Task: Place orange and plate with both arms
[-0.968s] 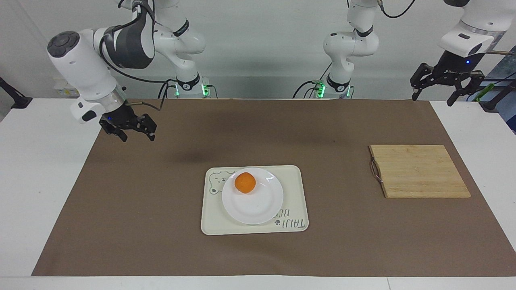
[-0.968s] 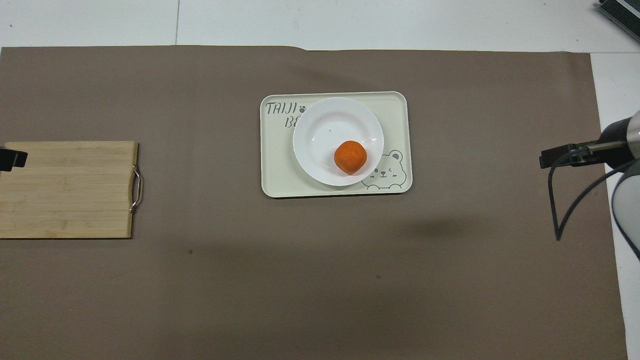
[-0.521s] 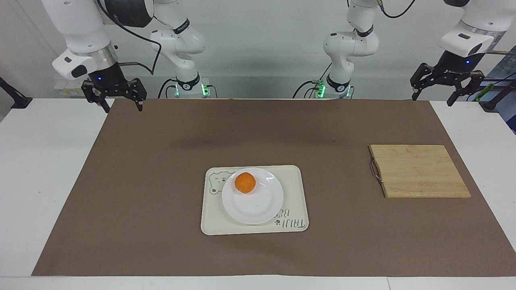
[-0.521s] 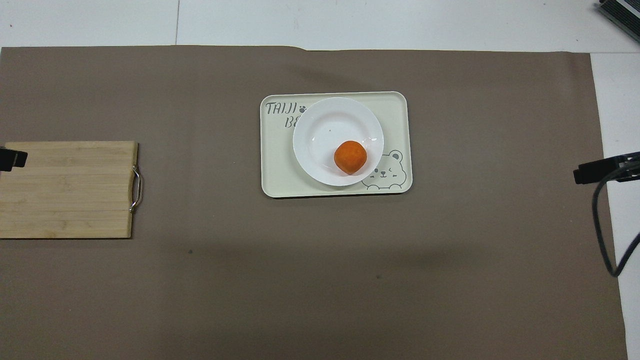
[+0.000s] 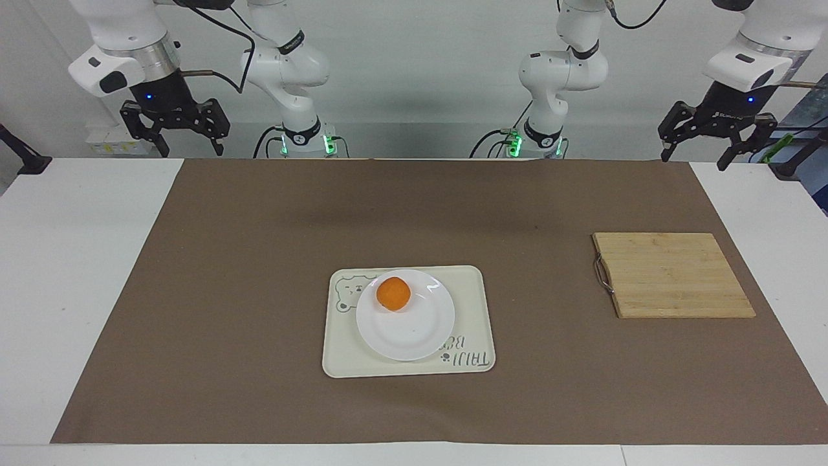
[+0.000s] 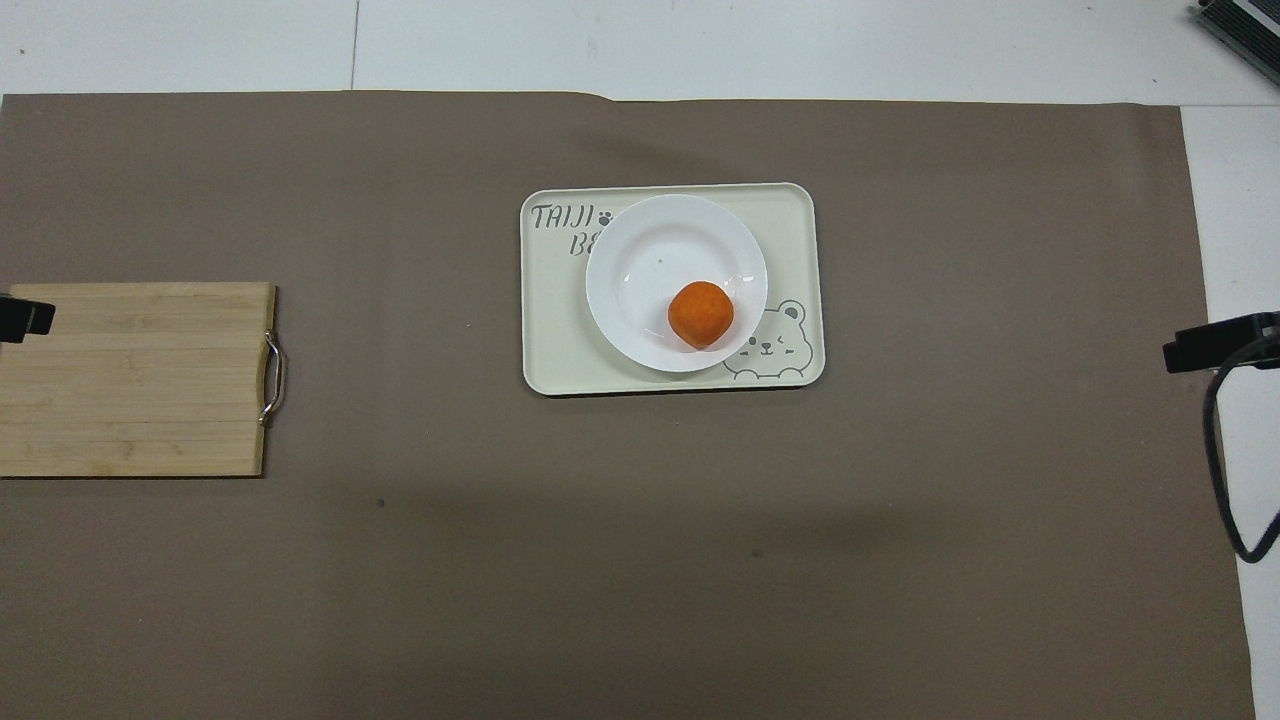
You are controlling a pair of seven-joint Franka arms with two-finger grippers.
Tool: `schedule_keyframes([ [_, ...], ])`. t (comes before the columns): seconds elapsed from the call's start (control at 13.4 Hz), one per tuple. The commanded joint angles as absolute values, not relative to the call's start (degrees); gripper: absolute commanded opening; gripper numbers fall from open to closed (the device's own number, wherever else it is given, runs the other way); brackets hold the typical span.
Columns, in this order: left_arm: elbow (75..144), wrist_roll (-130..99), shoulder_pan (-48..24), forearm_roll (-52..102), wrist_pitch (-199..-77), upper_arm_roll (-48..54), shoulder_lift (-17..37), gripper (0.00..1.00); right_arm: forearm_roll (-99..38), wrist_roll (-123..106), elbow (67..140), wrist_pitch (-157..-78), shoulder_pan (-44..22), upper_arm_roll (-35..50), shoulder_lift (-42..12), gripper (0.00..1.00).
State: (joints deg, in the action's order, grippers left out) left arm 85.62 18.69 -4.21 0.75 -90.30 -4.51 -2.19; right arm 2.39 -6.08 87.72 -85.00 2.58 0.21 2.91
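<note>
The orange (image 5: 393,293) (image 6: 700,314) lies on the white plate (image 5: 414,330) (image 6: 650,250), toward the plate's edge nearer the robots. The plate rests on the cream bear-print tray (image 5: 475,304) (image 6: 795,260) in the middle of the brown mat. My right gripper (image 5: 176,134) is open and empty, raised over the mat's corner at the right arm's end; only its edge shows in the overhead view (image 6: 1215,343). My left gripper (image 5: 717,142) is open and empty, raised over the mat's corner at the left arm's end and waits.
A wooden cutting board (image 5: 673,275) (image 6: 135,378) with a metal handle lies on the mat toward the left arm's end. The brown mat (image 5: 259,259) covers most of the white table.
My right gripper has risen from low over the mat and drawn back toward its base at the table's corner. The orange, plate, tray and left arm have not moved.
</note>
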Motion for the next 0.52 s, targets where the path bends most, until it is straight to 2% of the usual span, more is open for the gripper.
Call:
schedule_keyframes([
  [0.0, 85.25, 19.25, -3.69, 0.09, -89.3, -4.04, -2.46, 1.0, 1.76, -4.83, 87.36, -83.67, 2.55, 0.35, 2.9, 1.0],
  [0.45, 85.25, 19.25, -3.69, 0.09, -89.3, -4.04, -2.46, 1.0, -1.05, 1.46, 88.06, -83.76, 2.55, 0.35, 3.34, 1.0],
])
